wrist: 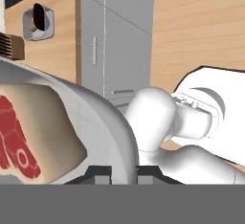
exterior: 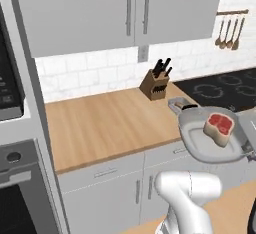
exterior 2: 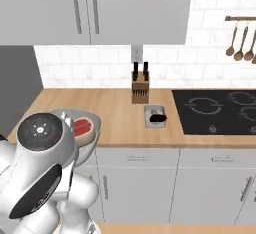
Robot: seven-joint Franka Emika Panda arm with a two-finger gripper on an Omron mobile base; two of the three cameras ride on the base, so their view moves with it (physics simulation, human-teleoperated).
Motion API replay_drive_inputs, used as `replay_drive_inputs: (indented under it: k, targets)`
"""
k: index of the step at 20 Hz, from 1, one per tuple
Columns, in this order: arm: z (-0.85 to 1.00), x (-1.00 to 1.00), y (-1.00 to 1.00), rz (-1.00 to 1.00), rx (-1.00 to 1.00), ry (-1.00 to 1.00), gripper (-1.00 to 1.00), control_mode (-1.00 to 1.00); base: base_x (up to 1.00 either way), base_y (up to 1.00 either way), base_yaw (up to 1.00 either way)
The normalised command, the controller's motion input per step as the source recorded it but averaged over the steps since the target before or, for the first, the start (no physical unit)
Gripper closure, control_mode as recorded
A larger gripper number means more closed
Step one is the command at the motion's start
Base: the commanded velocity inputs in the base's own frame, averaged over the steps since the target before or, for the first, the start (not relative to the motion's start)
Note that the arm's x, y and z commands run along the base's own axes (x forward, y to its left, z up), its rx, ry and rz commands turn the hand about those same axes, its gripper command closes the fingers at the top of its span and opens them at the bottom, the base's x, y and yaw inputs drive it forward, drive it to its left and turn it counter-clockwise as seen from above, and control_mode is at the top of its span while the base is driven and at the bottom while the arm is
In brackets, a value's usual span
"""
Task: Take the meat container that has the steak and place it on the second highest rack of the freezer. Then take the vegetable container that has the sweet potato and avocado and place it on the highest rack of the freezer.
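The meat container (exterior: pixel 197 140) is a shallow grey rounded dish held up in the air off the counter's front edge. The steak (exterior: pixel 219 126), red on top with a tan rim, lies in it. My gripper (wrist: pixel 123 172) is shut on the dish's rim (wrist: pixel 107 117), with the steak (wrist: pixel 19 139) close on its left. My arm hides part of the dish (exterior 2: pixel 95 124) in the right base view. The vegetable container (exterior 2: pixel 156 116) rests on the counter beside the stove, with the dark avocado (exterior 2: pixel 158 118) in it. I cannot make out the sweet potato. The freezer is out of view.
A knife block (exterior 2: pixel 140 89) stands at the wall behind the tray. The black stove (exterior 2: pixel 220 110) lies to the right, with utensils (exterior 2: pixel 242 40) hanging above it. An oven stack (exterior: pixel 15 188) bounds the wooden counter (exterior: pixel 110 123) on the left. Wall cabinets (exterior: pixel 125 13) hang overhead.
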Motion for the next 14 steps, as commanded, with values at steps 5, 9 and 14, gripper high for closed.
replay_drive_inputs:
  k: [5, 9, 14]
  targets:
    - [0.00, 0.00, 0.00, 0.00, 0.00, 0.00, 1.00, 1.00, -0.01, -0.01, -0.72]
    - [0.00, 0.00, 0.00, 0.00, 0.00, 0.00, 1.00, 1.00, 0.00, 0.00, -0.78]
    - [0.00, 0.00, 0.00, 0.00, 0.00, 0.00, 1.00, 1.00, 0.00, 0.00, -0.80]
